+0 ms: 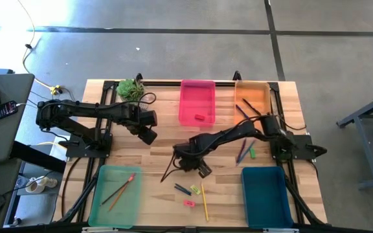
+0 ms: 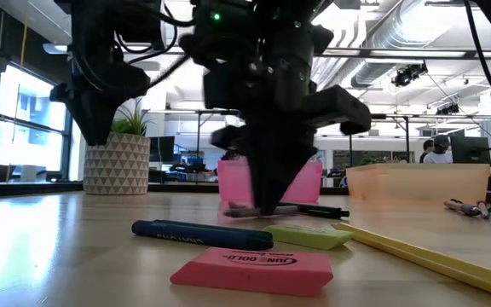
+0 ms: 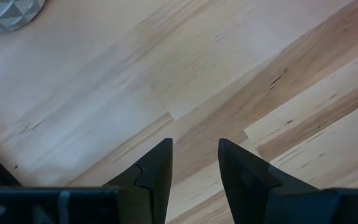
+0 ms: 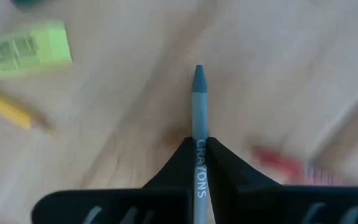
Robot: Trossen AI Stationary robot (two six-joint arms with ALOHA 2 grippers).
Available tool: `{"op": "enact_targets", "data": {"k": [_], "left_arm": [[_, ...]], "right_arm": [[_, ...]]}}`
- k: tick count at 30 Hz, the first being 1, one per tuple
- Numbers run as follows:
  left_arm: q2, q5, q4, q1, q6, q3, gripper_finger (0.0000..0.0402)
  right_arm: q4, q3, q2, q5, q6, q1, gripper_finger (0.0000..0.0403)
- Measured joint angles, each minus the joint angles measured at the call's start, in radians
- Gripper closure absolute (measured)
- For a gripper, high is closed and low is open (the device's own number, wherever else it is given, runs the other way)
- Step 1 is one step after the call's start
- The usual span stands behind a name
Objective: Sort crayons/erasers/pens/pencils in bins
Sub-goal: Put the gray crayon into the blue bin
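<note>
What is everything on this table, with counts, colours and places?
Bins: four; pink, orange at back; light green, teal at front.
Erasers: four; red in pink bin; pink, yellow-green front centre; green at right.
Pencils: three; two in green bin, yellow front centre.
Pens: several, dark; in orange bin, loose at right.
Crayons: three; two dark blue front centre; grey-blue, gripped.
Plant: one, green, back left.
Left gripper: open, over bare wood.
Right gripper: shut on that crayon, centre.

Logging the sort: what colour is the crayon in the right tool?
Grey-blue crayon, pinched in the shut right tool; clearest in the right wrist view.
</note>
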Motion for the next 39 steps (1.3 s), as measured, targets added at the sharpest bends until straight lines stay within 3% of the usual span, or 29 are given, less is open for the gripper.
{"op": "enact_targets", "data": {"k": [11,22,31,39], "left_arm": [[0.000,-0.005,0.003,-0.043,0.028,0.000,0.0284],[0.000,-0.063,0.026,-0.132,0.098,0.000,0.0284],[0.000,-0.065,0.202,-0.209,0.157,0.000,0.0284],[0.000,-0.064,0.396,-0.280,0.206,0.000,0.0284]], "right_arm": [[-0.031,0.001,-0.134,0.003,0.221,-0.014,0.0402],[-0.161,0.003,-0.271,0.169,0.399,-0.014,0.0402],[-0.361,-0.004,-0.330,0.301,0.486,-0.011,0.0402],[-0.295,-0.272,-0.561,0.325,0.688,0.018,0.0402]]}}
